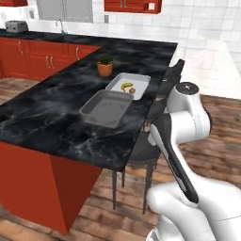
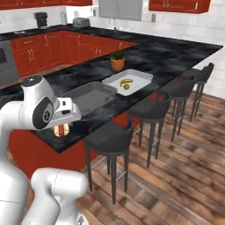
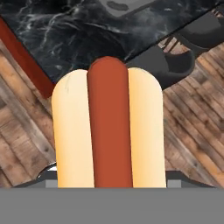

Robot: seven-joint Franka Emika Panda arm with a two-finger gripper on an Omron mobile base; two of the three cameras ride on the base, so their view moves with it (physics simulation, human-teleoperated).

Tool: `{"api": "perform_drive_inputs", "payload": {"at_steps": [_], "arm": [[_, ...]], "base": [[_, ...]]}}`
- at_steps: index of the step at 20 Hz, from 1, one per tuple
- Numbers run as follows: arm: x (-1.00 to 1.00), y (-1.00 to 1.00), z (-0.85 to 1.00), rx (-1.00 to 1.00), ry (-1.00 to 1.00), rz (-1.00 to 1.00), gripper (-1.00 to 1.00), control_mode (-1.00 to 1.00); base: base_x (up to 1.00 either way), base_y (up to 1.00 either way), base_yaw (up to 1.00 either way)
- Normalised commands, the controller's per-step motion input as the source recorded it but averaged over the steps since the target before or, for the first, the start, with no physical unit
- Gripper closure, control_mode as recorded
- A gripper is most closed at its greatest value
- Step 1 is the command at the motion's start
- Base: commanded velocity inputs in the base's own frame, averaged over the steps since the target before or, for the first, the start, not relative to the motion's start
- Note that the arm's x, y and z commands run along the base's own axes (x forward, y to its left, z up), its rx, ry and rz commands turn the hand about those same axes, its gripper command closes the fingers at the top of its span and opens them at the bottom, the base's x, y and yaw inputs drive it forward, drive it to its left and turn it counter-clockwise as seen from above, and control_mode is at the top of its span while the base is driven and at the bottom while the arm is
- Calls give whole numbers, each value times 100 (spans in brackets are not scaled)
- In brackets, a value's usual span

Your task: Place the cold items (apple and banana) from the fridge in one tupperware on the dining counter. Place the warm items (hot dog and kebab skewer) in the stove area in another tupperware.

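Note:
A hot dog, a red sausage in a pale bun, stands lengthwise in my gripper, which is shut on it. In the right base view the hot dog hangs under the hand at the near corner of the dining counter. Beyond it on the black marble lies an empty grey tupperware. Farther along, a white tupperware holds the banana and the apple. The kebab skewer is out of view.
A potted plant stands behind the white tupperware. Dark bar stools line the counter's right side above a wood floor. Red cabinets and a toaster run along the back wall.

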Motion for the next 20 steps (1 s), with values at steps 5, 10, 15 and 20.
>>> {"api": "perform_drive_inputs", "payload": {"at_steps": [5,10,15,20], "arm": [[0,0,0,0,0,0,100,100],[0,0,0,0,0,0,100,100],[0,0,0,0,0,0,100,100],[0,0,0,0,0,0,100,100]], "base": [[58,-72,44],[43,-81,42],[34,-74,48],[24,-68,54]]}}
